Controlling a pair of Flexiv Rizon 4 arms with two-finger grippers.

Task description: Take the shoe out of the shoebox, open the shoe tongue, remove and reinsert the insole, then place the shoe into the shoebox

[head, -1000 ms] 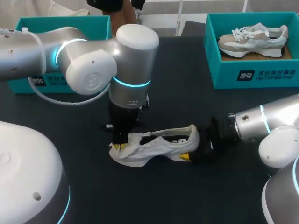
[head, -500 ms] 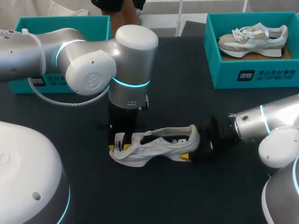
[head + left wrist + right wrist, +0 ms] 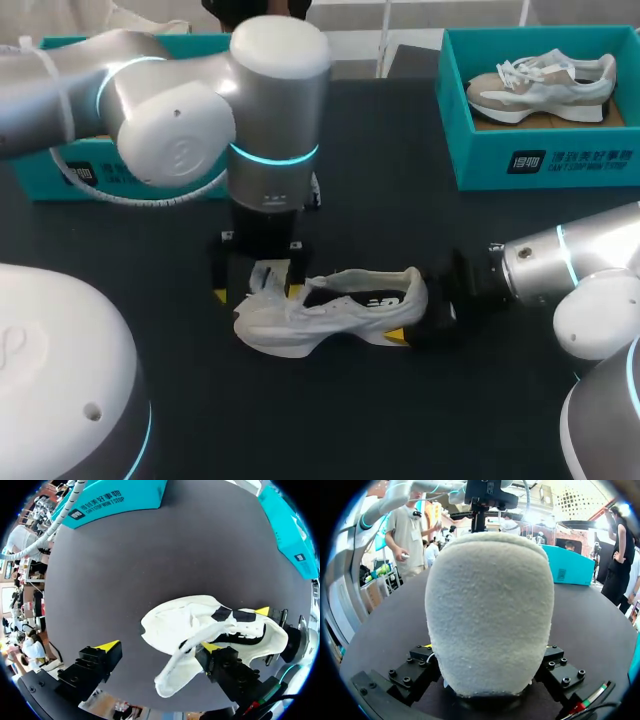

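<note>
- Dark bench [image 3: 380, 190] carries a white shoe [image 3: 335, 318] standing upright mid-surface, outside the teal shoebox [image 3: 70, 175].
- Right gripper [image 3: 422, 318] clamps the heel from both sides.
- Left gripper [image 3: 159, 646] is spread wide at the toe end, holding nothing.

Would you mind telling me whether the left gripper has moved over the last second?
Yes. The left gripper has moved up, while the white shoe has stayed in place.
</note>
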